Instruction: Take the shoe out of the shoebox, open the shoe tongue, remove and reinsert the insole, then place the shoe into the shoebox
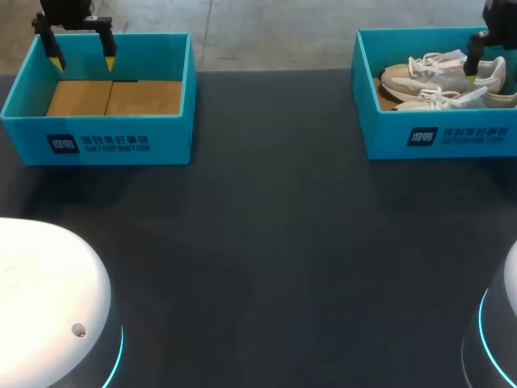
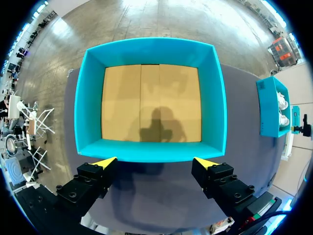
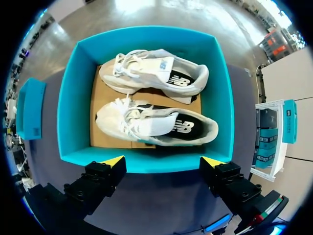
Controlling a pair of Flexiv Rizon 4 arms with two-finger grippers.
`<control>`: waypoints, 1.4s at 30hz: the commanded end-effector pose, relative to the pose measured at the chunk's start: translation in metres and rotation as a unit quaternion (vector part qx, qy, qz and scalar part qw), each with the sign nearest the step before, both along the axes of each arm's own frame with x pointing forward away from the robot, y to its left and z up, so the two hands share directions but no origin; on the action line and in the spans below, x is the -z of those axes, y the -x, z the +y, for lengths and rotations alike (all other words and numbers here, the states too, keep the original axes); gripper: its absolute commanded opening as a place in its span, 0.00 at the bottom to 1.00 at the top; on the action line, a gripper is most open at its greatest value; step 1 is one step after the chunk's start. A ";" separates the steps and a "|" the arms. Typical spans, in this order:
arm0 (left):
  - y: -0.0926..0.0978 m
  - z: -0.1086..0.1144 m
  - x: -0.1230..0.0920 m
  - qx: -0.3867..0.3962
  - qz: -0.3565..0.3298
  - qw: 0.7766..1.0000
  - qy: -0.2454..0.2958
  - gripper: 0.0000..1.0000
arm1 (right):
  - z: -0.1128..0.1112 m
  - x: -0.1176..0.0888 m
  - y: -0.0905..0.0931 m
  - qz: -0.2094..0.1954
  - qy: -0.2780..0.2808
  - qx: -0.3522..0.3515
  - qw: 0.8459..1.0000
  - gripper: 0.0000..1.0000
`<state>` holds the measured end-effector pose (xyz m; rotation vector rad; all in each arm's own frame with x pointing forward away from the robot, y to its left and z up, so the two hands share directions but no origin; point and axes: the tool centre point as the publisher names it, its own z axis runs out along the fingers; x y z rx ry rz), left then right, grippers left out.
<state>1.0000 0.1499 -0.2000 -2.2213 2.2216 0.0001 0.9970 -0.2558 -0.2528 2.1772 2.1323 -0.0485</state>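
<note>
Dark table [image 1: 266, 226]. At its far right corner a teal shoebox [image 1: 440, 137] holds two pale shoes [image 3: 156, 125]. The head view cuts off the shoebox's right end, but the right wrist view shows it whole. A second teal box [image 1: 97, 133] sits at the far left corner. Right gripper [image 3: 164, 161], fingers apart, hangs above the shoebox, one of its tips seen from the head view. Left gripper [image 1: 82, 61], fingers apart, hangs above the second teal box.

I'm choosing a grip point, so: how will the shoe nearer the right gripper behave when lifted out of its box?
The shoe probably feels light: a soft-looking sneaker. Its upper likely flexes while the thick sole stays stiffer. Loose laces may dangle and snag the neighbouring shoe.
</note>
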 end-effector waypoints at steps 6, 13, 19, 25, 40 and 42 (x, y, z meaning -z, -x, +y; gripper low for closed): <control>0.000 0.000 0.000 0.000 0.000 1.000 0.000 1.00 | -0.032 0.014 -0.014 0.002 0.001 0.000 1.000 1.00; 0.000 0.000 0.000 0.000 0.000 1.000 0.000 1.00 | -0.051 0.021 -0.023 0.006 0.007 0.004 1.000 1.00; 0.000 0.000 0.000 0.000 0.000 1.000 0.000 1.00 | -0.061 0.030 -0.029 0.010 0.008 0.005 1.000 1.00; 0.000 0.000 0.000 0.000 0.000 1.000 0.000 1.00 | -0.068 0.036 -0.031 0.014 0.010 0.006 1.000 1.00; 0.000 0.000 0.000 0.000 0.000 1.000 0.000 1.00 | -0.072 0.048 -0.026 0.022 0.012 0.014 1.000 0.73; 0.000 0.000 0.000 0.000 0.000 1.000 0.000 1.00 | -0.073 0.050 -0.027 0.023 0.013 0.015 1.000 0.73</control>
